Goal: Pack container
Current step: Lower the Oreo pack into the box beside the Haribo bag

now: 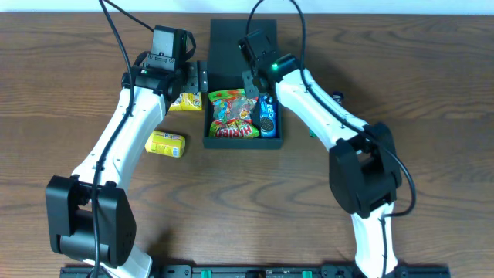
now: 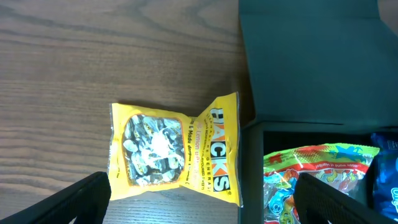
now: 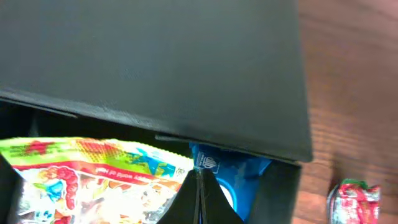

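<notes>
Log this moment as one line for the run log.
left gripper open over Hacks packet | right gripper shut above container | lid open, snacks inside

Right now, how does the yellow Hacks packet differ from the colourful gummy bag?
The Hacks packet lies on the table, outside the container; the gummy bag lies inside it. The Hacks packet is yellow with a clear window; the gummy bag is green and red, and larger. Both are printed snack packets.
</notes>
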`<act>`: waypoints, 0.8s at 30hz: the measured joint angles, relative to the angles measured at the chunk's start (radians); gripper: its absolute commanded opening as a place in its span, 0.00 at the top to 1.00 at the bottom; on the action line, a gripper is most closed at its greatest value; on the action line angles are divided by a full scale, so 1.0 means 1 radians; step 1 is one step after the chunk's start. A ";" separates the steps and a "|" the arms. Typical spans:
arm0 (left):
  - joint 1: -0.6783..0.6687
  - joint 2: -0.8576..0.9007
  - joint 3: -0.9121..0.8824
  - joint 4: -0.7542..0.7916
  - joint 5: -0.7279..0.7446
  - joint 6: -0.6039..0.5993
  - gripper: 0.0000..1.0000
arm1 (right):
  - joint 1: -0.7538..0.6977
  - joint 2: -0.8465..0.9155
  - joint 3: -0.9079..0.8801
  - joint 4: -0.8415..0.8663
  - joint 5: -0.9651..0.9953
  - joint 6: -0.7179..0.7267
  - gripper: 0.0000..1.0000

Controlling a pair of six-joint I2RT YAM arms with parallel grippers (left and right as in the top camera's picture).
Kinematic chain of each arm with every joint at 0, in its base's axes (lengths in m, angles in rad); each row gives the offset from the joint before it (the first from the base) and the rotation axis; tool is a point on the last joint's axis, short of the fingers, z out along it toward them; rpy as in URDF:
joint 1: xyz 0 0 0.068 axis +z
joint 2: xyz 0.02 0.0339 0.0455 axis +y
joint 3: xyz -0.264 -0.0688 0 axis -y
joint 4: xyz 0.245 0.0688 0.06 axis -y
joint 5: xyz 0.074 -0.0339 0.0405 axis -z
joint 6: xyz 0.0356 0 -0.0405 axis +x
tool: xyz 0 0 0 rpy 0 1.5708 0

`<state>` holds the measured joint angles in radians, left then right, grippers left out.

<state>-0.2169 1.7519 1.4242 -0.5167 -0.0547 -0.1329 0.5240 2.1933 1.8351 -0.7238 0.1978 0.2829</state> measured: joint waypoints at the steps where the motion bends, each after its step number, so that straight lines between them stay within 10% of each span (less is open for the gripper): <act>1: 0.000 0.000 0.000 0.000 0.000 0.000 0.05 | 0.000 -0.001 0.002 -0.001 0.010 0.000 0.99; 24: 0.000 0.000 0.000 -0.007 0.000 0.000 0.05 | -0.022 0.047 0.004 -0.065 0.063 -0.003 0.98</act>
<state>-0.2169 1.7519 1.4242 -0.5240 -0.0547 -0.1333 0.5022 2.2406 1.8393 -0.7887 0.2611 0.2802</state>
